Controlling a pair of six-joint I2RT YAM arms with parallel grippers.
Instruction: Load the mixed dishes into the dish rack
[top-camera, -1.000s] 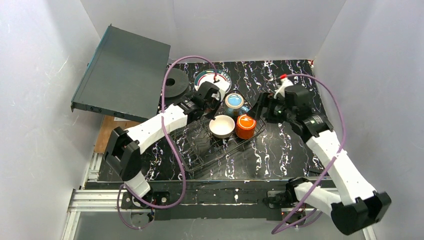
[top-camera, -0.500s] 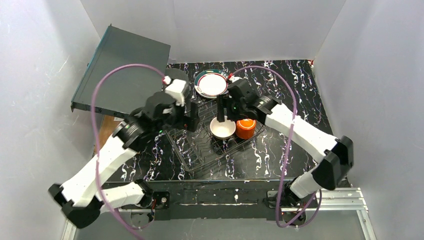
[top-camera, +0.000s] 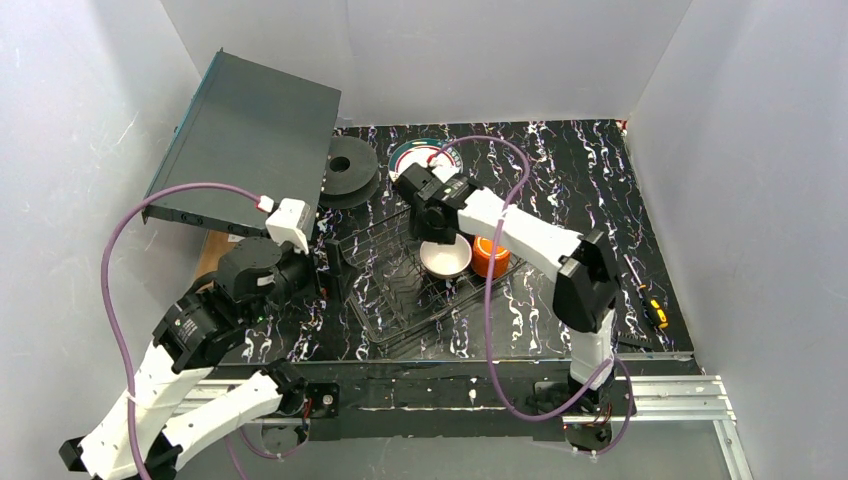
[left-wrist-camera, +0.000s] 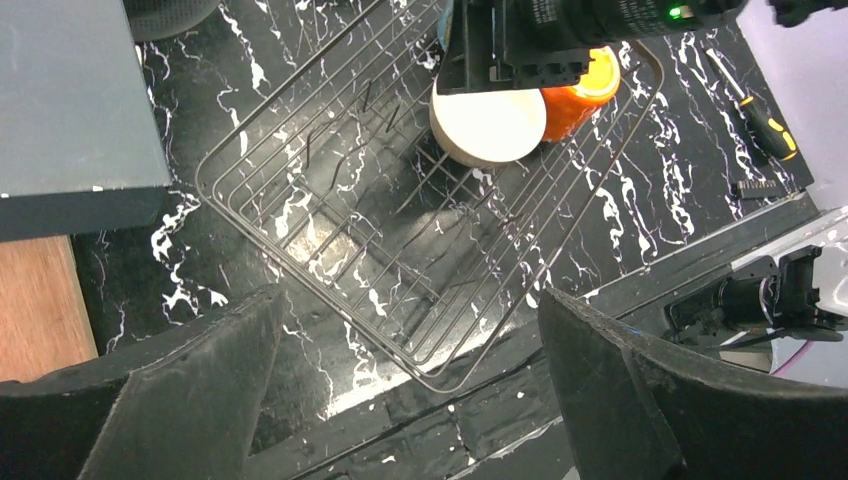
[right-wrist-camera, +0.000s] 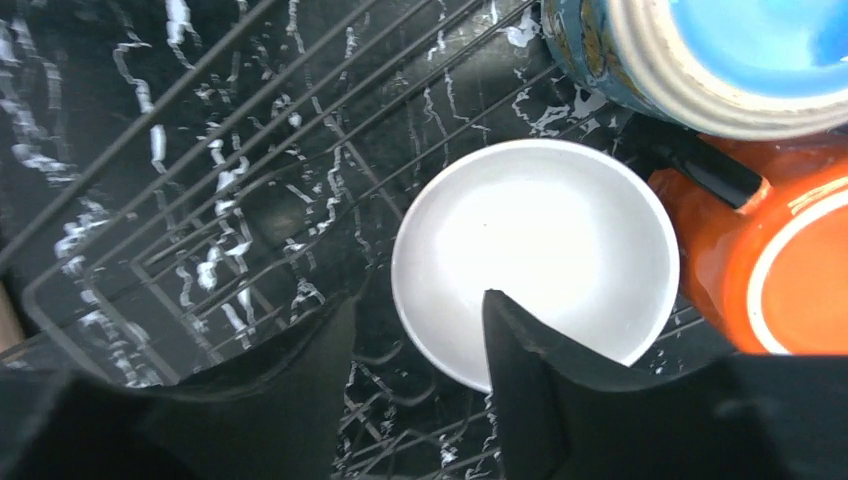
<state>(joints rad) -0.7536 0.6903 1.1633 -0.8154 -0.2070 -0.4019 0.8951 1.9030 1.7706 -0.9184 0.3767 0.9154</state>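
**Bowl & cup racked; plate looks next**

The dark thin-wire dish rack (top-camera: 375, 300) sits mid-table. The cream round bowl (top-camera: 445, 255) and small orange cup (top-camera: 492, 256) stand side by side in its far right part. The blue-glazed mug (right-wrist-camera: 720, 50) shows clearly only in the right wrist view, just beside bowl & cup on their far side; can't tell whether it is inside the wire. The white plate w/ green-and-red rim (top-camera: 418, 158) lies flat on the black marbled table (top-camera: 560, 180) just beyond the rack's far edge, partly hidden by the right arm. No 2nd plate is visible.

The right gripper (right-wrist-camera: 418, 305) hovers over the bowl, jaws apart, holding nothing. The left gripper (left-wrist-camera: 408, 295) hangs above the rack's near left side, jaws wide apart, also empty.

Prob. a between-items step, w/ the plate not yet loaded. The next move likely calls for the right gripper to reach far, pinch the plate's rim (awkward, since it lies flat), tip it on edge & slot it between the upright tines in the rack's bare left half.
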